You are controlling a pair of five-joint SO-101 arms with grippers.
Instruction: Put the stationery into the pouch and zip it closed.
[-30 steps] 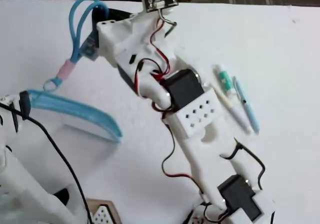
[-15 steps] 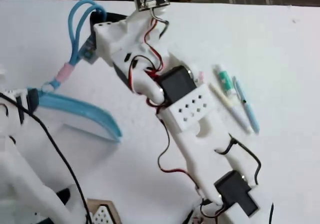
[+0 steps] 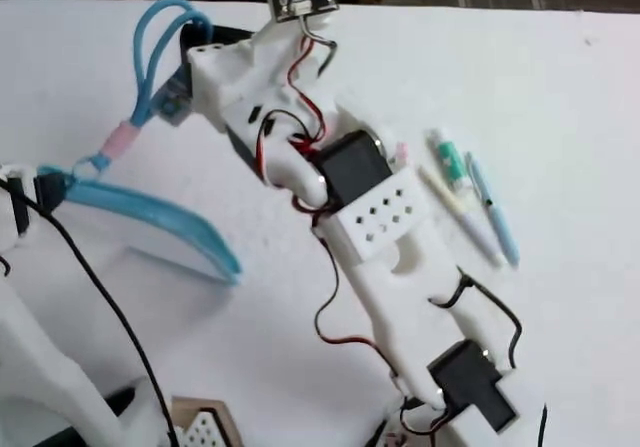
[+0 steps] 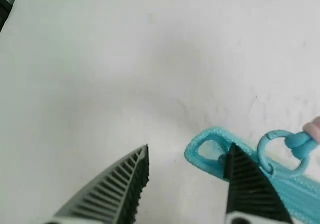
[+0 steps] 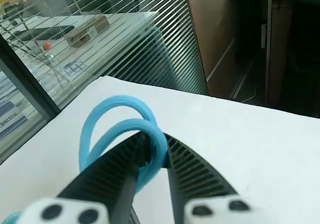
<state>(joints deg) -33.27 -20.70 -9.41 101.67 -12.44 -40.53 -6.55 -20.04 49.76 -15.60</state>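
Only legible txt: "SWITCH", no nos

- The right arm (image 3: 385, 232) lies stretched diagonally over the bench (image 3: 560, 87), from the near edge toward the far left.
- The right gripper (image 5: 155, 140) has its jaws clamped on a blue strap loop (image 5: 115, 115).
- The left arm (image 3: 40, 367) stands at the near left.
- The left gripper (image 4: 189, 151) points down, jaws spread, with one jaw tip at the pouch (image 4: 287, 186) end.

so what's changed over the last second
The right claw, shut on the blue strap loop, slid a little toward the left edge of the high view, then held. The left claw, open at the pouch end, drifted the same way, and that end shifted with it slightly. The pens stayed where they lay.
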